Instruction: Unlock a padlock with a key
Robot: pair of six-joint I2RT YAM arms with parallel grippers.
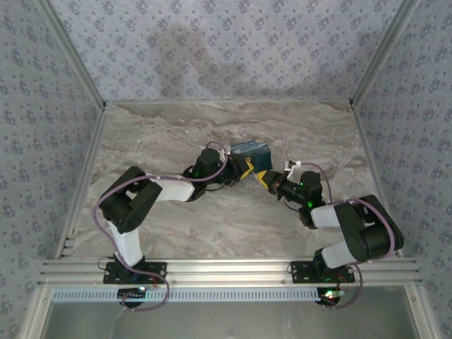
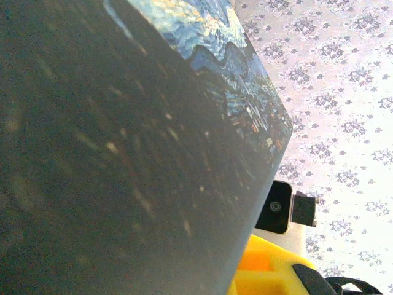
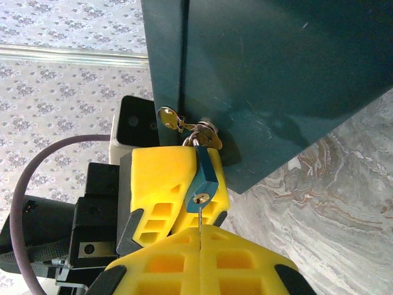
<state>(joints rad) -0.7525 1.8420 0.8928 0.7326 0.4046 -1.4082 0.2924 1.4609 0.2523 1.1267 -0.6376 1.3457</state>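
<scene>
The small blue padlock (image 3: 206, 174) hangs by its shackle from the brass hasp (image 3: 184, 125) of a dark blue night-sky box (image 1: 252, 150). My left gripper (image 3: 195, 187) is shut on the padlock, its yellow fingers (image 3: 161, 175) on either side of the body. My right gripper (image 3: 199, 232) is shut on the key (image 3: 199, 216). The thin blade runs up from between the closed fingers into the brass keyhole on the padlock's underside. From the top camera, the left gripper (image 1: 245, 168) and right gripper (image 1: 263, 178) meet tip to tip in front of the box.
The box's dark side (image 2: 123, 160) sits very close to the left wrist camera. The marble table (image 1: 212, 219) stretches around the arms. Patterned walls (image 1: 226, 42) and metal frame rails (image 1: 226, 272) bound the workspace.
</scene>
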